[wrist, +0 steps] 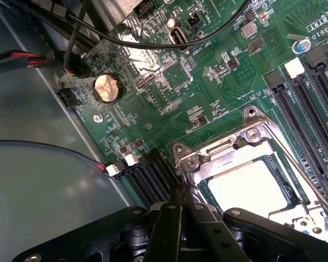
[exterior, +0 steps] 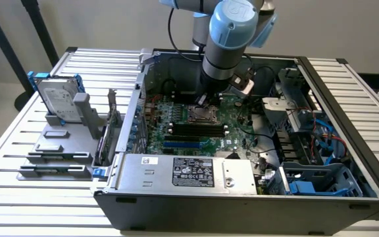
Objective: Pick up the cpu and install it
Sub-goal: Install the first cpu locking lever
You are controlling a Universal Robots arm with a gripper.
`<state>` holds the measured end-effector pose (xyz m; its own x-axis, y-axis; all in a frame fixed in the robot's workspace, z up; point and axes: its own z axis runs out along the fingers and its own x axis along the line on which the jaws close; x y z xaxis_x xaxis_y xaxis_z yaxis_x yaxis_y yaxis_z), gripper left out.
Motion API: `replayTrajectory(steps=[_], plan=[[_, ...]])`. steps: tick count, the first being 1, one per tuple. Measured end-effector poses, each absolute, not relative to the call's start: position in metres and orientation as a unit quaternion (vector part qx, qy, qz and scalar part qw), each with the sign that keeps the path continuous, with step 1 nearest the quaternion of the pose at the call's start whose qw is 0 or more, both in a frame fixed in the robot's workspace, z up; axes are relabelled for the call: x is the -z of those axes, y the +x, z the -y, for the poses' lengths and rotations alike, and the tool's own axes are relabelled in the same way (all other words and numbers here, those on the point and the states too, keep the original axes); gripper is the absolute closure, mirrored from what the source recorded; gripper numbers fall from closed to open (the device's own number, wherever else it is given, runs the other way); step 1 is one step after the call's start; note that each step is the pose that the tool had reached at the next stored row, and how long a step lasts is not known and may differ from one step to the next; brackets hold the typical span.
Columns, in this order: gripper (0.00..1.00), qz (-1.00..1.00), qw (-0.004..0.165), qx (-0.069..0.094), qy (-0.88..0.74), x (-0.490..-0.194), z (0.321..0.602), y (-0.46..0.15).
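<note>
- The pincer [wrist: 180, 199] is closed down inside the open computer case [exterior: 347, 98], its tips just beside the socket [wrist: 251, 174] on the motherboard [wrist: 169, 76].
- The cpu [wrist: 249, 188] lies pale and flat in the socket frame; whether the tips touch it, I cannot tell.
- Judged step: seating the chip; the next move calls for checking it sits flush.

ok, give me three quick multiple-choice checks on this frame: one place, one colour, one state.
1. The gripper is:
A) inside the case, by the CPU socket
B) outside it
C) parked above the table
2. The hard drive sits in a frame that is:
A) red
B) blue
C) yellow
3. The gripper is:
A) wide open
B) clamped on a cable
C) shut
Answers:
1. A, it hangs at the socket's metal bracket.
2. B, blue rails flank the drive.
3. C, its fingers meet with no gap.
</note>
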<state>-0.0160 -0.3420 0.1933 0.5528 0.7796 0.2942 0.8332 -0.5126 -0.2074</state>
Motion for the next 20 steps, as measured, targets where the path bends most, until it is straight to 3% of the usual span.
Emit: replayTrajectory(steps=[9,20], plan=[[0.89,0.469,0.165,0.082,-0.864,-0.192,0.343,-0.016],[0.89,0.469,0.165,0.082,-0.864,-0.224,0.361,-0.028]])
